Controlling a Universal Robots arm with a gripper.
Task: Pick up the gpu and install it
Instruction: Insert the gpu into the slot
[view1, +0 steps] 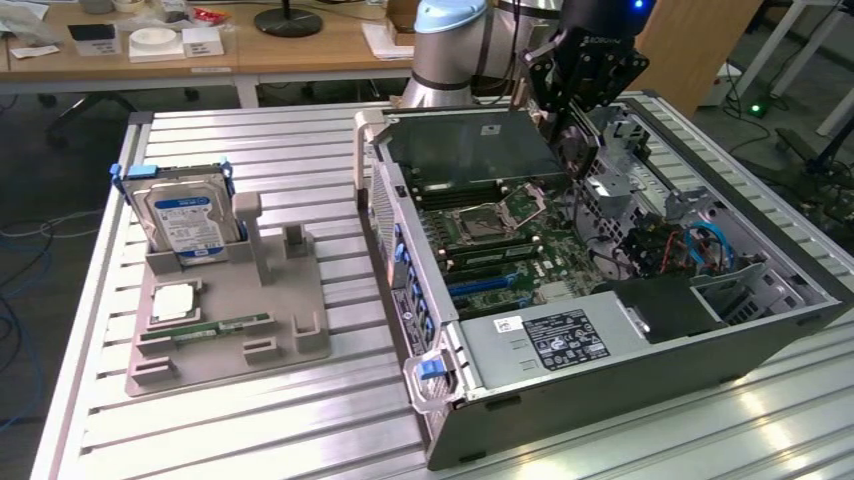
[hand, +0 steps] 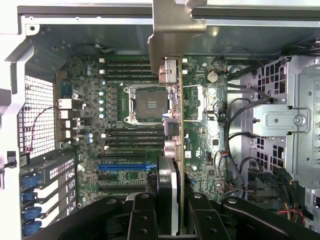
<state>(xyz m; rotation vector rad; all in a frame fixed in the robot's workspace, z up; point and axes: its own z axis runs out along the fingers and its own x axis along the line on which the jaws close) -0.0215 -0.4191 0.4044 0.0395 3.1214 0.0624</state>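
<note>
Black pincer (hand: 171, 202) grips thin flat gpu (hand: 170, 170) (edge-on)

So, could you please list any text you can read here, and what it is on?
Nothing reads clearly.
Hard drive label: too small.
Power supply label: blurred.
White sticker beside it: blurred.
Motherboard markings: too small.
gpu in the gripper: no legible print.

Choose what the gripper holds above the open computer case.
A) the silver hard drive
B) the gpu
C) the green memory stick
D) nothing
B: the gripper is shut on the gpu, seen edge-on over the motherboard, while the hard drive stands in its holder outside the case.
</note>
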